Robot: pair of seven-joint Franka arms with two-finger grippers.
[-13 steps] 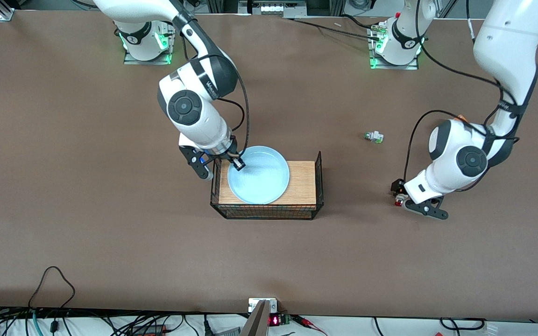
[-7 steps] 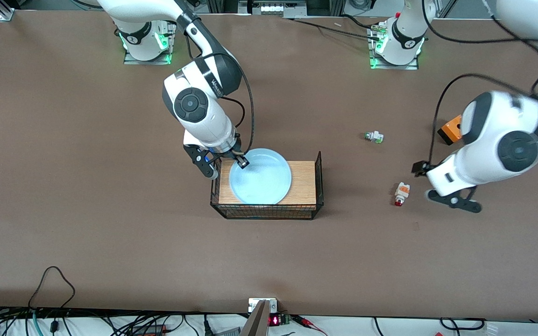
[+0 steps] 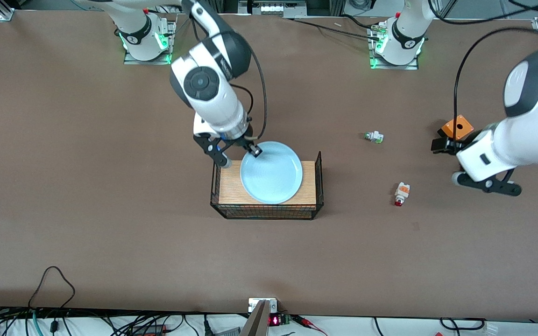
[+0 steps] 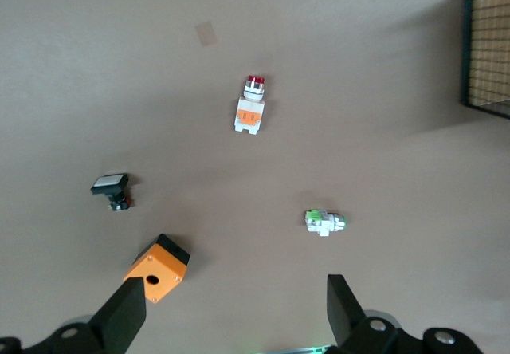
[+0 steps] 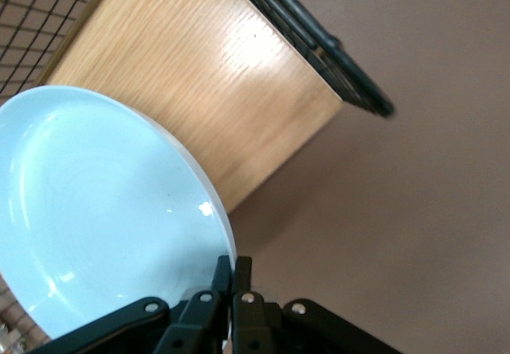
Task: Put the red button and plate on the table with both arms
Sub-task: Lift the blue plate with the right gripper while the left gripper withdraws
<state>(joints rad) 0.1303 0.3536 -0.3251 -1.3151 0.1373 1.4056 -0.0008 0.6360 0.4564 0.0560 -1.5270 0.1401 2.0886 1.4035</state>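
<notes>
The pale blue plate [image 3: 272, 173] rests on the wire rack [image 3: 267, 212]. My right gripper [image 3: 241, 157] is shut on the plate's rim at the edge toward the right arm's end. In the right wrist view the fingers [image 5: 233, 270] pinch the plate's rim [image 5: 96, 210]. The red button [image 3: 401, 193] lies alone on the brown table [image 3: 110, 186], toward the left arm's end. My left gripper [image 3: 466, 164] is open and empty, up in the air over the table beside the button. In the left wrist view the left gripper [image 4: 233, 314] is open high above the button [image 4: 251, 107].
A white piece with a green end [image 3: 374, 136] lies farther from the front camera than the button. An orange box with a hole [image 3: 456, 127] sits by the left gripper. A small black part with a white top [image 4: 111, 188] lies near the box [image 4: 157, 268].
The left gripper let go of the red button on the table, then rose and moved toward the left arm's end. The right gripper closed on the plate on the rack's wooden top.
</notes>
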